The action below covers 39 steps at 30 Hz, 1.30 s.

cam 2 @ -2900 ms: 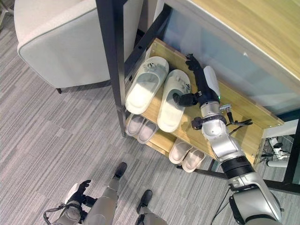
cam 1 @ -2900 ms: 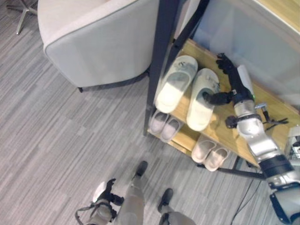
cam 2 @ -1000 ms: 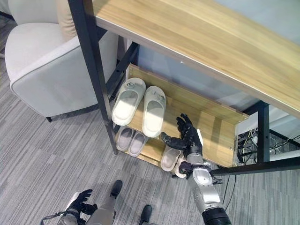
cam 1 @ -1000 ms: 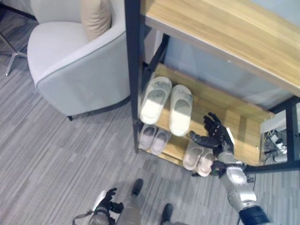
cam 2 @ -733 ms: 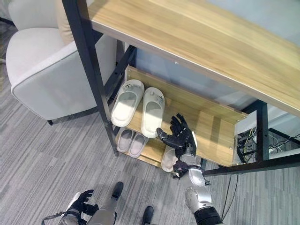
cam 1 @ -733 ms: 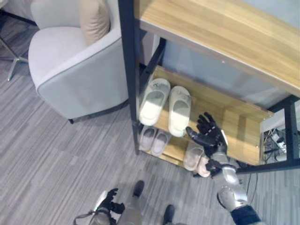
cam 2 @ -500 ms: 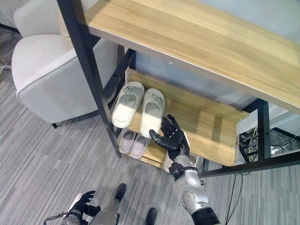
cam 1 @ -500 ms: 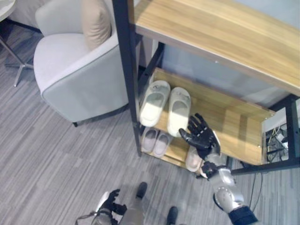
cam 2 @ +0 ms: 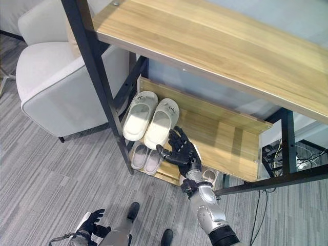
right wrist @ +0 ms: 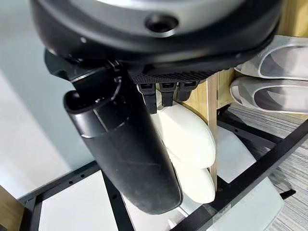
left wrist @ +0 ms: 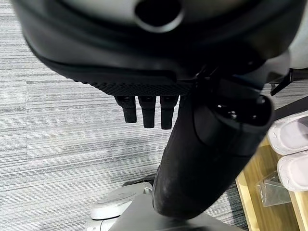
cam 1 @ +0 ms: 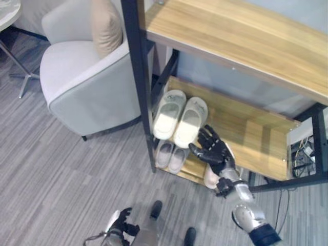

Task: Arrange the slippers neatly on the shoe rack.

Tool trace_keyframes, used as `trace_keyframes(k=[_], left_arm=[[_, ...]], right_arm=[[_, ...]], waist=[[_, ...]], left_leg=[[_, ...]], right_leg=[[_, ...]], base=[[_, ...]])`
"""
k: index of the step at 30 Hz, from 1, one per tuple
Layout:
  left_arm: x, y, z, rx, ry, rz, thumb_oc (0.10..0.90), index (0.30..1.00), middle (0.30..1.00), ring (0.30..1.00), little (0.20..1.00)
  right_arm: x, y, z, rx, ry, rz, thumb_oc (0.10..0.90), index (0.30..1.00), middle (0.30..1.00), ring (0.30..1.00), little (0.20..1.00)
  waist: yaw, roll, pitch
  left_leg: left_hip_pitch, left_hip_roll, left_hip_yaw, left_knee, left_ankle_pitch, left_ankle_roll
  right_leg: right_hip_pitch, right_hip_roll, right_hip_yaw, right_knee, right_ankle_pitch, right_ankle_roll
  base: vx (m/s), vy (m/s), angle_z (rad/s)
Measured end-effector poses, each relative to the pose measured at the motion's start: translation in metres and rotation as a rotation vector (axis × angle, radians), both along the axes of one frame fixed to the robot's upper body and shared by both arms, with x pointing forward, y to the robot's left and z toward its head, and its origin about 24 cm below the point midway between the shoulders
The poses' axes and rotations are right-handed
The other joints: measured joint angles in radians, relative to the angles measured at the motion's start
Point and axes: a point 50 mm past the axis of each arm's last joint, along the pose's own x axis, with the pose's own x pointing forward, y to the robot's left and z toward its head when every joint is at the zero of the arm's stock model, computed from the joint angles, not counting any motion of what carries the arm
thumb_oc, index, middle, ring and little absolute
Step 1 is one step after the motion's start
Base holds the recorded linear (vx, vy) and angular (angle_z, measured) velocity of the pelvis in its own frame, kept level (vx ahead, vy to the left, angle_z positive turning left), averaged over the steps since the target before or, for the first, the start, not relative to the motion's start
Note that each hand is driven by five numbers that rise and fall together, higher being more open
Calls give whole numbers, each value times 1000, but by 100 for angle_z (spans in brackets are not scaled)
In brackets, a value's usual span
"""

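Two cream slippers stand side by side on the shoe rack's middle shelf [cam 1: 241,128], the left slipper [cam 1: 168,114] straight and the right slipper [cam 1: 190,121] slanted, its heel against the other's heel. My right hand [cam 1: 213,150] hovers open with spread fingers just right of that heel, thumb close to it. The right wrist view has both cream slippers [right wrist: 192,139] past the thumb. My left hand [cam 1: 121,224] hangs low by the floor, fingers [left wrist: 147,112] relaxed, holding nothing.
On the bottom shelf sit a small pinkish pair [cam 1: 171,157] and another pair [cam 1: 210,177] partly behind my right hand. A black post [cam 1: 139,92] frames the rack's left front. The wooden top shelf [cam 1: 246,41] overhangs. A grey armchair [cam 1: 84,84] with a cushion [cam 1: 105,26] stands left.
The camera has shifted. My right hand has come to the right slipper's heel, and that heel has swung left against the left slipper.
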Motion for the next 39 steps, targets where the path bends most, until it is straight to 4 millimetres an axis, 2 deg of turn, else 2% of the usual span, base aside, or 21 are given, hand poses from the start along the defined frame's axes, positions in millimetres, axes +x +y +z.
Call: trace_keyframes(k=[4,6,10,12,16,17,21,23,25,27,31,32,34,37,39], left_arm=[[-1,2,0,12,-2,19,800,900,900,900,900],[-2,-2,-2,-2,-1,29,800,900,900,900,900],[-8,1,-3,-1,14,51,800,900,900,900,900],[-22,5,-7,-1,45,83,800,900,900,900,900],[-41,9,-11,-6,87,136,800,900,900,900,900],[-46,7,-13,-13,100,143,800,900,900,900,900],[-54,6,-15,-20,124,140,800,900,900,900,900],[-59,6,-16,-25,140,136,800,900,900,900,900],[-62,4,-17,-34,154,122,800,900,900,900,900],[-68,2,-19,-41,173,117,800,900,900,900,900],[-70,0,-19,-58,180,124,800,900,900,900,900],[-68,2,-19,-58,179,121,800,900,900,900,900],[-71,-1,-20,-78,189,129,800,900,900,900,900],[-79,0,-22,-88,210,151,800,900,900,900,900],[-83,1,-23,-87,244,153,800,900,900,900,900]], right_arm=[[-1,-1,-1,-25,5,2,800,900,900,900,900],[-2,-5,-2,-77,-3,-4,800,900,900,900,900],[-6,-15,-3,-174,-15,-20,800,900,900,900,900],[-20,-27,-5,-249,-22,-52,800,900,900,900,900],[-31,-48,1,-406,-56,-77,800,900,900,900,900],[-37,-57,3,-502,-66,-66,800,900,900,900,900],[-50,-65,16,-692,-135,-1,800,900,900,900,900],[-60,-63,15,-743,-143,55,800,900,900,900,900],[-76,-59,-1,-746,-85,124,800,900,900,900,900],[-81,-59,-14,-732,-25,135,800,900,900,900,900],[-96,-69,-56,-728,184,130,800,900,900,900,900],[-105,-75,-70,-735,267,119,800,900,900,900,900],[-136,-92,-118,-764,547,45,800,900,900,900,900],[-167,-104,-145,-786,748,-14,800,900,900,900,900],[-196,-111,-163,-799,932,-76,800,900,900,900,900]], waist=[[0,5,-3],[0,13,-8],[-2,22,-13],[-8,23,-14],[-40,30,-17],[-40,32,-19],[-65,43,-31],[-81,46,-36],[-91,49,-65],[-91,54,-73],[-124,72,-104],[-124,76,-106],[-140,84,-114],[-153,91,-118],[-173,102,-128]], left_leg=[[12,0,0,0,-2,0],[12,-1,-1,0,-2,0],[19,-1,-1,0,-2,1],[41,-4,0,0,-7,5],[59,-8,11,-1,-10,8],[70,-9,16,-2,-12,11],[86,-9,27,-4,-14,13],[111,-9,28,-5,-17,15],[134,-6,42,-5,-25,14],[148,-5,52,-6,-28,14],[154,-1,66,-5,-28,12],[159,2,75,-5,-28,12],[169,8,93,-5,-32,12],[185,18,123,-5,-40,12],[194,25,143,-6,-46,9]], right_leg=[[11,0,0,0,-1,1],[13,-1,-3,0,-1,1],[20,-6,-4,0,-1,1],[42,-12,-3,0,-4,4],[56,-19,5,0,-5,7],[66,-22,5,0,-5,7],[75,-25,10,0,-6,9],[100,-26,9,0,-6,9],[111,-27,22,0,-12,8],[122,-27,32,0,-14,7],[117,-26,46,0,-26,3],[116,-26,57,-1,-26,5],[116,-23,76,2,-27,7],[115,-22,112,0,-22,8],[116,-19,128,-5,-19,6]], base=[[0,0,0],[7,-8,2],[0,0,0],[0,0,0],[-8,-18,-6],[-13,-4,-10],[-35,-21,-8],[-38,-29,-3],[-49,-24,-17],[-46,-29,-18],[-55,-39,-10],[-107,-67,-26],[-100,-98,-30],[-35,-66,-33],[-30,-75,-33]])
